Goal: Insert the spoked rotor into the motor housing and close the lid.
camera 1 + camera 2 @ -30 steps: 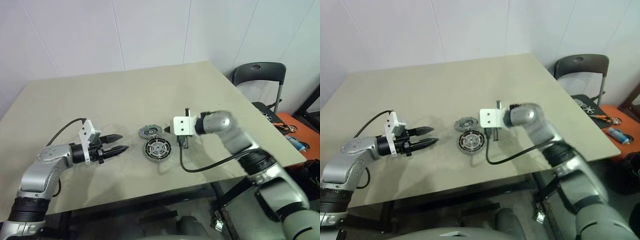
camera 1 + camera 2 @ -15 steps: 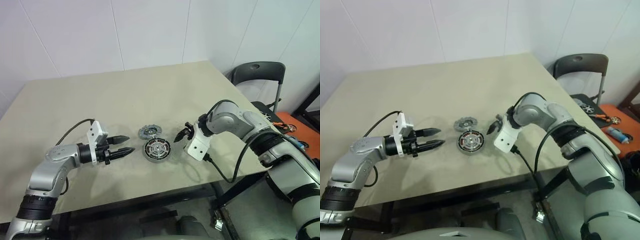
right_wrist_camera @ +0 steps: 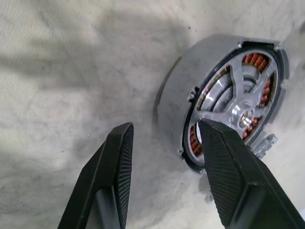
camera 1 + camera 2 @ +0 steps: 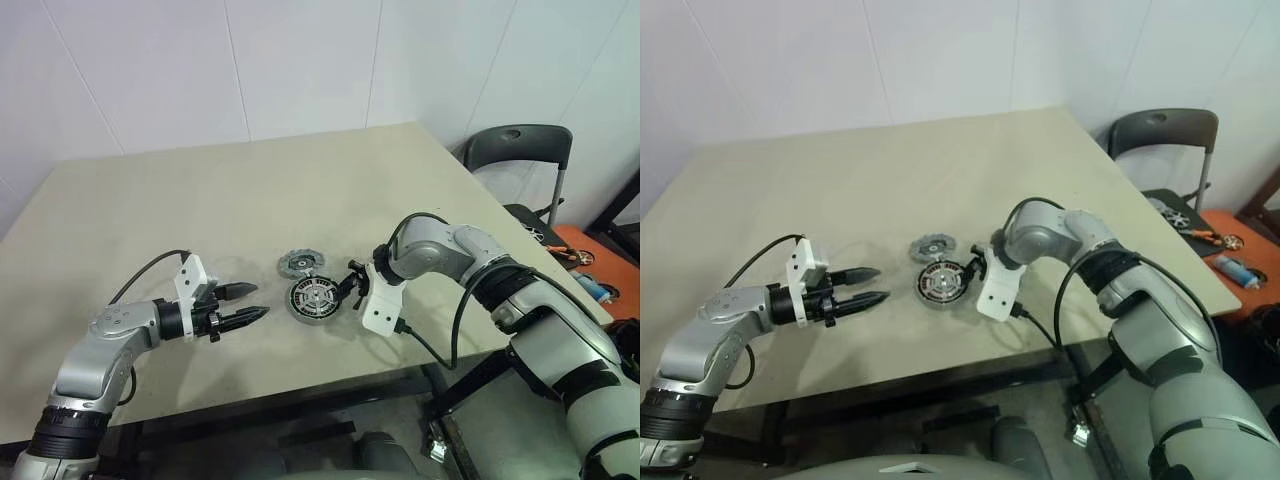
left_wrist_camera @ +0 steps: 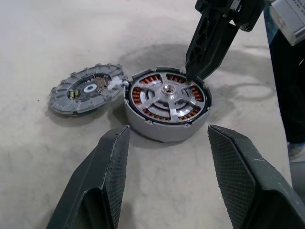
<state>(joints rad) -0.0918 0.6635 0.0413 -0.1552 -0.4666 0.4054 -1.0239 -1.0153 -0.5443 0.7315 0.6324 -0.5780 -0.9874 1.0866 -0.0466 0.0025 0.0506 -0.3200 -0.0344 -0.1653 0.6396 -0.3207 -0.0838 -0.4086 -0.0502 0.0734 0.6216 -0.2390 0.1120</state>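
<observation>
The motor housing (image 4: 315, 298) lies flat near the table's front middle, a grey-walled disc with copper windings. The spoked rotor (image 5: 167, 95) sits inside it, silver spokes and hub facing up. The lid (image 4: 300, 263), a small grey toothed disc, lies flat behind the housing and touches its rim. My right gripper (image 4: 352, 278) points steeply down at the housing's right edge and is open. One of its fingers (image 3: 224, 157) is over the rim and the other is outside the wall. My left gripper (image 4: 250, 300) is open and level, a short way left of the housing, holding nothing.
The beige table (image 4: 200, 190) stretches wide behind the parts. Its front edge runs close below the housing. A dark chair (image 4: 520, 150) stands past the right corner, and tools lie on an orange surface (image 4: 578, 258) on the floor there. A black cable (image 4: 430, 345) trails from my right wrist.
My right gripper has rolled over, tipped downward, opened and come down to the housing's right rim. The left gripper has stayed nearly in place. The housing and lid have not moved.
</observation>
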